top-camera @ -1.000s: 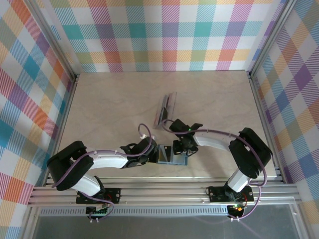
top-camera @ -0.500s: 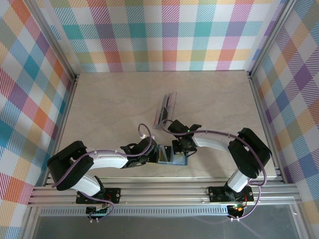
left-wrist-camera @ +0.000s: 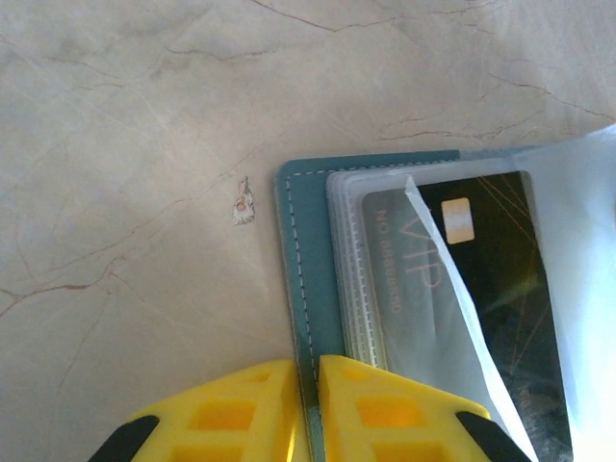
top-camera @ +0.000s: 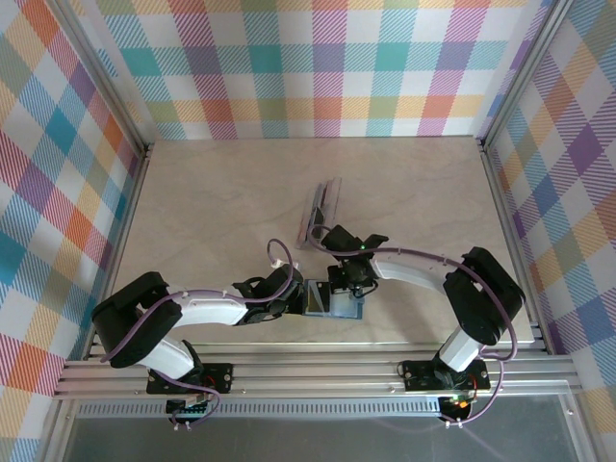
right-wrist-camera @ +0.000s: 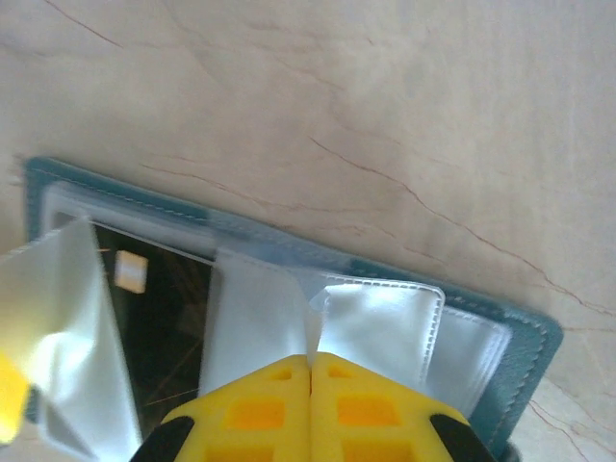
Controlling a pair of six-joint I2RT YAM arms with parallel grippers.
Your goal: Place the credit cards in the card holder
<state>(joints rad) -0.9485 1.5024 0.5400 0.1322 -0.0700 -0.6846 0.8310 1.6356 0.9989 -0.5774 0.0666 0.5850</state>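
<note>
The card holder (top-camera: 350, 311) lies open on the table (top-camera: 212, 192) near its 6 o'clock edge, between the two arms. The left gripper (top-camera: 300, 296) comes at it from 9 o'clock. In the left wrist view its yellow jaws (left-wrist-camera: 308, 371) are nearly together, pinching the stitched teal edge of the card holder (left-wrist-camera: 296, 289) and pressing on both sides of it. A black card (left-wrist-camera: 486, 289) with a gold chip and pale "VIP" lettering sits in the holder under a clear sleeve (left-wrist-camera: 438, 318) that is lifted on one side. The right gripper (top-camera: 343, 287) reaches in from about 1 o'clock. In the right wrist view its jaws (right-wrist-camera: 311, 361) are closed tight, with the edge of the clear sleeve (right-wrist-camera: 371, 322) running in between them, above the teal cover (right-wrist-camera: 525, 337). The rest of the credit cards (top-camera: 320, 214) lie in a small pale stack towards 12 o'clock from the holder, just beyond the right gripper and apart from the holder.
</note>
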